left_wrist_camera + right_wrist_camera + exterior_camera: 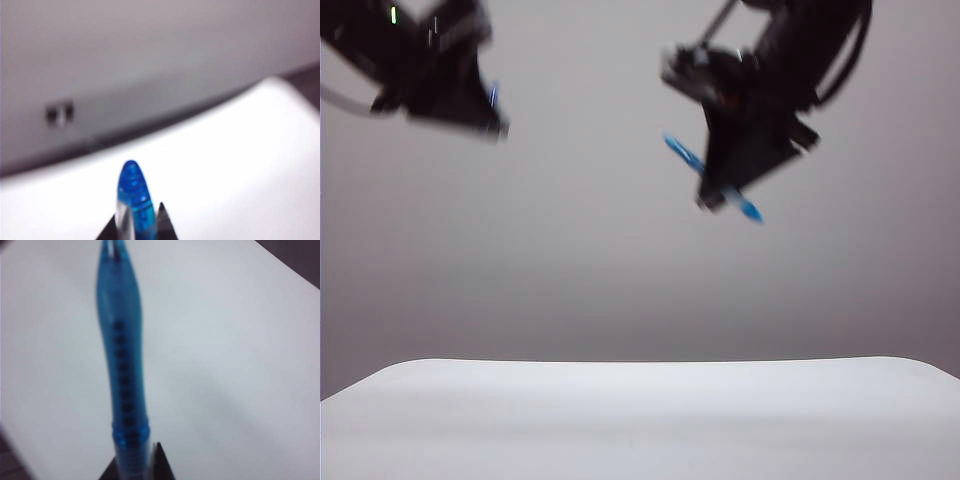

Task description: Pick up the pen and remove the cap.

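With both arms raised high above the surface (pixel 640 420), cap off: left claw (pixel 492 110) clamped on cap (pixel 134 200), right claw (pixel 725 192) clamped on pen (pixel 122 365), well apart. Nothing evidently left.

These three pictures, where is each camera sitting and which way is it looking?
Exterior view: low in front of the white table, facing a plain wall; both arms hang above, left gripper and right gripper.
Left wrist view: on the left arm, looking past its shut fingertips at the cap and the table.
Right wrist view: on the right arm, looking along the pen down at the table.
Shared: the pen and table also show in the exterior view; the cap is only a blue sliver there.
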`<action>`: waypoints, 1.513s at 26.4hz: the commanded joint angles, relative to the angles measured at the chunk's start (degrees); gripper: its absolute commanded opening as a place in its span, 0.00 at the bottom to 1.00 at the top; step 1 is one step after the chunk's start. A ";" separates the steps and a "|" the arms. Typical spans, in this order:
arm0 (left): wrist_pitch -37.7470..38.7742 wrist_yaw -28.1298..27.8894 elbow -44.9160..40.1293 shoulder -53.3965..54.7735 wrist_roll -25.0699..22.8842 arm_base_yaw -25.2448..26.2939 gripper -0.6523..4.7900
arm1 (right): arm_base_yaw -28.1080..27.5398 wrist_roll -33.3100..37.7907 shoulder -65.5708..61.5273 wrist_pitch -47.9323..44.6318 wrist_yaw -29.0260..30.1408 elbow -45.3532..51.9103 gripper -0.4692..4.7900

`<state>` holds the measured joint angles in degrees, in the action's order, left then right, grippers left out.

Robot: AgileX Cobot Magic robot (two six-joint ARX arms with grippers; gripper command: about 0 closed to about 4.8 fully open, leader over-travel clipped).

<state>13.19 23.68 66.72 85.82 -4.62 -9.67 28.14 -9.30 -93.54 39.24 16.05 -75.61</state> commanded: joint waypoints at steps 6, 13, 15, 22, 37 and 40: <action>16.13 -8.61 0.17 11.89 0.68 -6.08 0.11 | -2.38 0.26 -8.96 -2.71 -6.25 4.07 0.08; 18.78 -12.55 0.20 18.14 0.15 -9.20 0.11 | -2.49 -0.02 -16.57 -2.84 -12.39 4.09 0.08; 19.89 -12.66 0.20 19.30 0.15 -9.18 0.11 | -2.62 0.00 -18.40 -2.54 -13.38 4.09 0.08; 23.52 -15.98 0.22 23.78 -2.47 -9.11 0.11 | -7.32 0.11 -22.01 0.44 -13.79 4.26 0.09; 22.97 -15.98 0.24 27.85 -2.45 -9.11 0.11 | -10.25 0.31 -24.06 -2.10 -13.57 9.62 0.19; 22.69 -15.98 0.24 27.85 -2.45 -9.11 0.19 | -10.25 0.31 -24.39 -2.38 -13.57 9.66 0.23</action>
<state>36.36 7.88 66.78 113.91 -6.74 -18.83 17.85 -9.08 -116.18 37.28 2.37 -66.96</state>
